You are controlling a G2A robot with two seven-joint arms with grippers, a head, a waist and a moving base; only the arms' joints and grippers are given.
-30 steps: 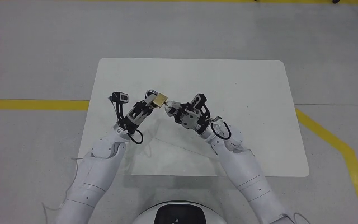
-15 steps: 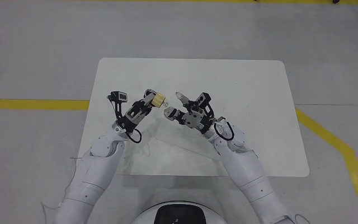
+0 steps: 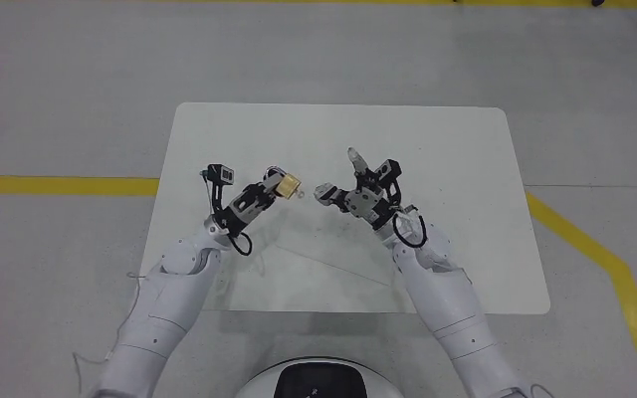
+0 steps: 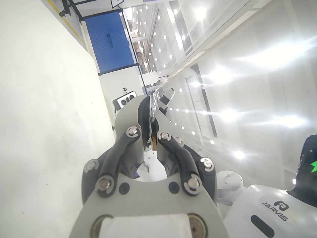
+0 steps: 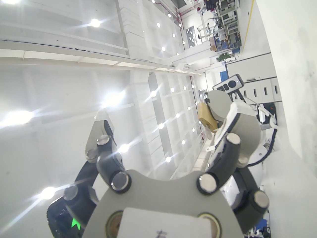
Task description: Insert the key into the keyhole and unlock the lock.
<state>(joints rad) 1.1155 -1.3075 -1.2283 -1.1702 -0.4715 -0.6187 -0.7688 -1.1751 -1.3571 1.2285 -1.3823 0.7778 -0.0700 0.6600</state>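
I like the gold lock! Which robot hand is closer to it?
Left. The left gripper is clamped on the lock, holding it. The right gripper is open and off to the lock's side, not touching it.

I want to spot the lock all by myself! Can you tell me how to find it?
Look over the white table, where two robot arms face each other. The lock sits pinched in the left gripper. It is the only small golden block; everything near it is white, grey or black.

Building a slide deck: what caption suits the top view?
Left gripper holds the brass padlock over the white table; right gripper open beside it.
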